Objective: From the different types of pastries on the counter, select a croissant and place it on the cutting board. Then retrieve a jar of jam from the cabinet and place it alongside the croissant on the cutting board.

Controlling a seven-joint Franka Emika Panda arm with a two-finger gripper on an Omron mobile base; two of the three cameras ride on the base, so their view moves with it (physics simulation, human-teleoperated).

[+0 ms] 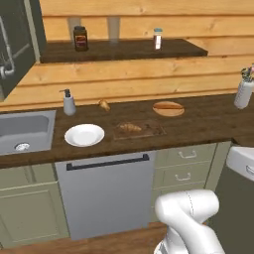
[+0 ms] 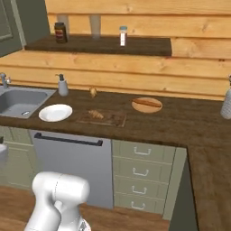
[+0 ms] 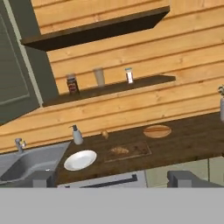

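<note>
We've got the croissant (image 1: 130, 127) lying on the cutting board (image 1: 151, 130), right beside the white plate (image 1: 84, 135) on the dark counter (image 1: 208, 121). Our gripper (image 3: 112, 178) hangs back from the counter with its fingers (image 3: 42, 178) spread wide, grasping nothing. Up on the shelf (image 1: 124, 50) stands a dark jar (image 1: 80, 38), near the cabinet (image 1: 17, 39).

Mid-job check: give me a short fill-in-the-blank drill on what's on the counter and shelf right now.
1. The croissant lies on the ____.
2. The white plate sits between the cutting board and the ____.
3. The dark jar stands on the ____.
4. The claw's jaws are ____.

Missing words: cutting board; sink; shelf; open
</note>
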